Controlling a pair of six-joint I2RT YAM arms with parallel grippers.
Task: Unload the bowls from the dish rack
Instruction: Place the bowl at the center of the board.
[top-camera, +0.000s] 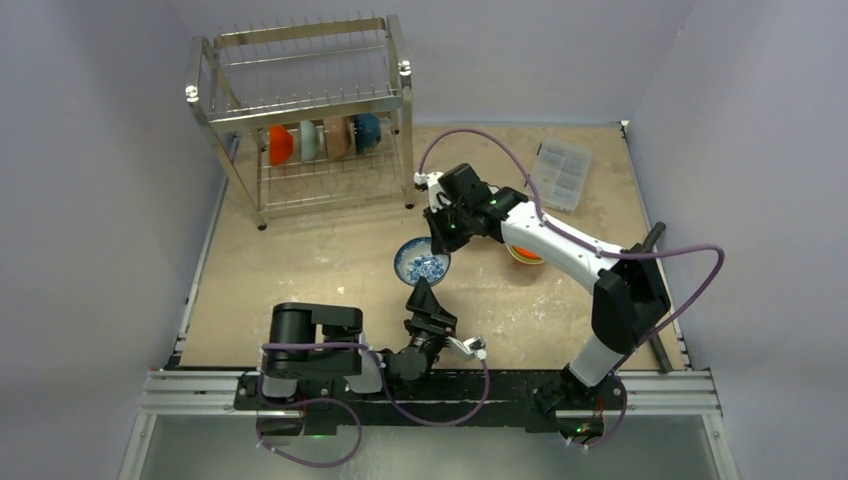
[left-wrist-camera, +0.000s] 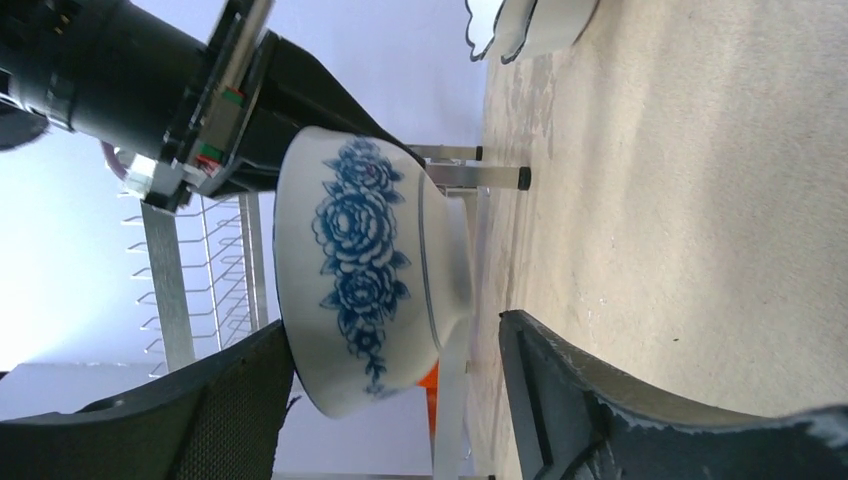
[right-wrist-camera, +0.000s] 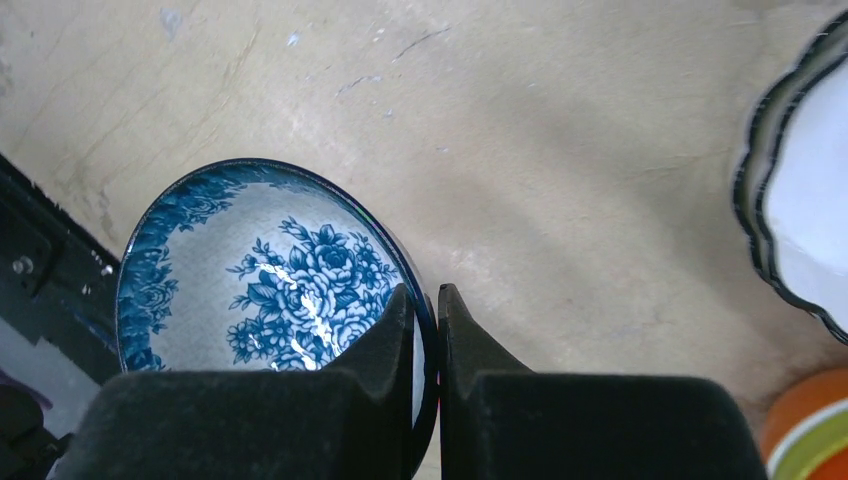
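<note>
Left pincer (top-camera: 423, 290) nearest, well above the surface (top-camera: 320, 300), jaws well apart, holding nothing. Left wrist view: its two dark fingers (left-wrist-camera: 225, 410) frame the blue-patterned bowl (left-wrist-camera: 360, 270), which sits just ahead of the tips and between them. The lower rim is just beside one finger; cannot tell if they touch. The bowl is seen side-on there, foot toward the surface but clear of it. Top view: the same bowl is mid-surface, mouth up, between the two pincers, left one on the near side, right one on the far side. Right pincer (right-wrist-camera: 428, 300) is closed down on the bowl's rim, one finger inside the bowl, the other outside, almost no gap between the pads (right-wrist-camera: 395, 335). The rest of the bowl spreads to the left of the fingers in that view, floral inside visible. Just beyond, to the right, a white scalloped bowl (right-wrist-camera: 800, 190) with a dark edge sits on the surface, apart from the gripped bowl. An orange bowl with a green band (right-wrist-camera: 815, 430) is near it, mostly under the right arm in the top view. Far left, the dish rack (top-camera: 300, 100) stands at the back wall, well apart from both pincers. Its lower tier carries a row of four bowls (top-camera: 335, 138) on edge: orange, pale teal, tan, blue. Far right, a clear compartment box (top-camera: 562, 173) lies on the surface.
</note>
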